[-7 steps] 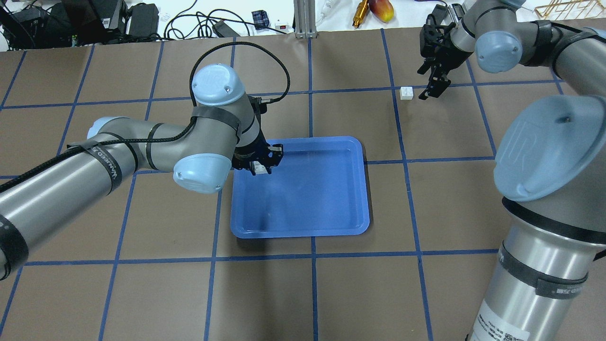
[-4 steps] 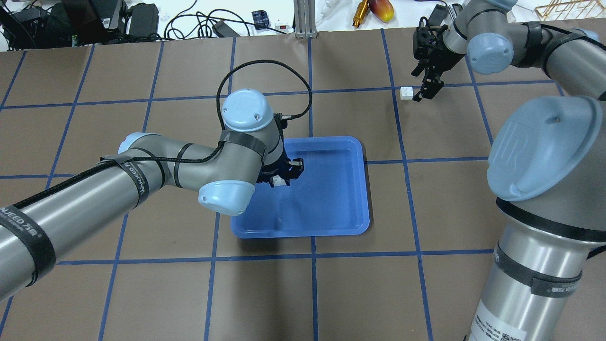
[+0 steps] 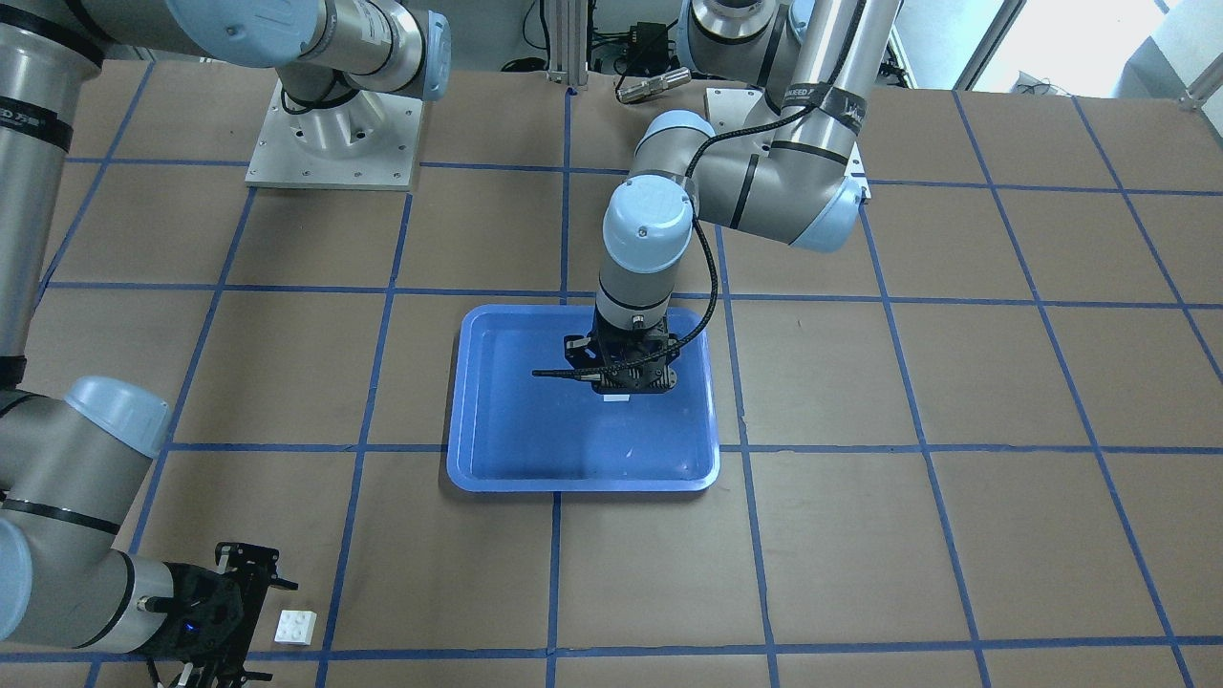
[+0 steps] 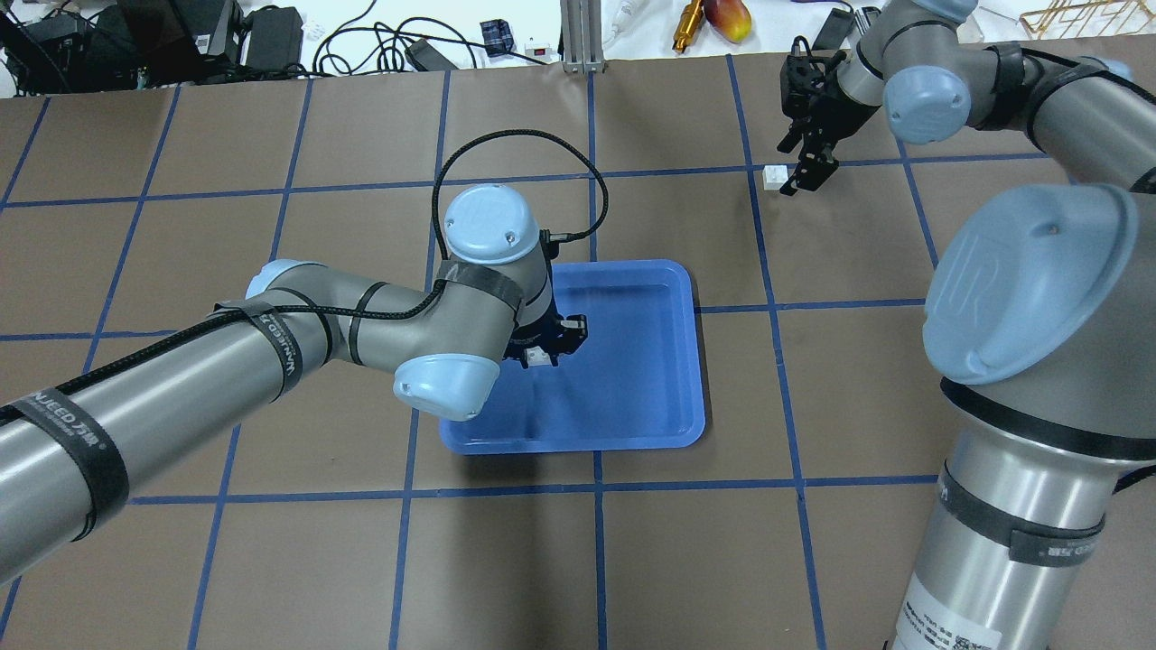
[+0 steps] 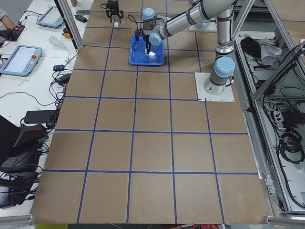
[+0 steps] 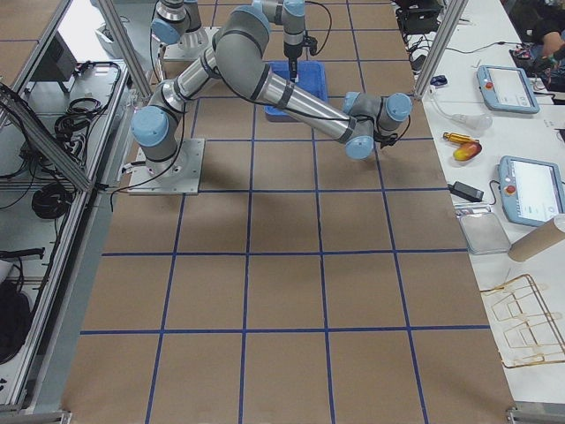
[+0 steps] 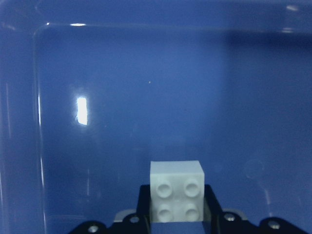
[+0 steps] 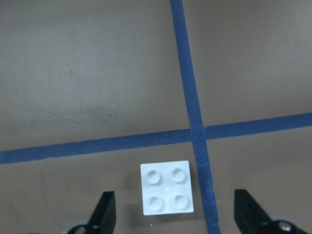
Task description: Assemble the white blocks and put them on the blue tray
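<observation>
Worktop [image 4: 271,560]: brown sheet with a blue tape grid. You saw it from the front, so the robot's left arm was on your right.

Left arm [image 4: 271,352] reached in over the blue tray [image 4: 632,397], wrist pointing straight down. Right arm [image 4: 1020,289] stretched to the far edge of the worktop, nearest your side.

The tray lay flat near the middle of the worktop, its floor bare.

Left tool [image 4: 542,348]: narrowed on a white block [image 7: 176,191], fingers pressed on two opposite sides and four studs facing the wrist camera. Tool and block were inside the tray's outline, toward the robot's left of its centre. I could not tell whether the block touched the tray floor.

Right tool [image 4: 795,169]: spread wide and holding nothing. In the wrist view, one finger [image 8: 105,210] stood on each side of a second white block [image 8: 166,187], with clear gaps both sides.

That second block sat flat on the worktop, studs up, just beside a tape crossing and well apart from the tray. I could not tell how high the fingers were above it.
</observation>
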Controlling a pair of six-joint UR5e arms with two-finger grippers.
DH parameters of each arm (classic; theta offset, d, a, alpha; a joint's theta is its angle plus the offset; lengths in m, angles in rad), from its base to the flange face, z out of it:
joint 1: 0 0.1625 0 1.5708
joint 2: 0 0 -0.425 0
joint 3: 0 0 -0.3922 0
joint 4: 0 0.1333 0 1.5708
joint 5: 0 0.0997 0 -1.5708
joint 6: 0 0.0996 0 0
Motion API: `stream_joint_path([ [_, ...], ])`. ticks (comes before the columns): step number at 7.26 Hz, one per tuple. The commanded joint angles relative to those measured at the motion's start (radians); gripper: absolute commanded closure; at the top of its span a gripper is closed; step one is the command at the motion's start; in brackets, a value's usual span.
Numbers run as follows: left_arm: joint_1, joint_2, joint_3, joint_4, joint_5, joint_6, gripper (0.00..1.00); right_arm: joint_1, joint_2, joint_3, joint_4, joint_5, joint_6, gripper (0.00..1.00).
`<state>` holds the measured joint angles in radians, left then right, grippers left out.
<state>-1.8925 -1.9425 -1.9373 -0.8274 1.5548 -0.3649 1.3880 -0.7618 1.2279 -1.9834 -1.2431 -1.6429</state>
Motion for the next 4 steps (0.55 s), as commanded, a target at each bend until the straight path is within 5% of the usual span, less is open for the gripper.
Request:
stream_joint_path([
  [1,0.000,-0.018,0.003,0.004,0.008,0.006,0.84,0.000,0.006,0.001,0.002,-0.001,0.000,0.36],
  [3,0.000,-0.021,0.011,0.010,-0.002,0.009,0.84,0.000,0.004,-0.001,0.002,-0.009,-0.006,0.86],
  [4,0.000,-0.027,0.011,0.010,-0.002,0.008,0.84,0.000,0.002,-0.001,0.003,-0.012,-0.009,1.00],
])
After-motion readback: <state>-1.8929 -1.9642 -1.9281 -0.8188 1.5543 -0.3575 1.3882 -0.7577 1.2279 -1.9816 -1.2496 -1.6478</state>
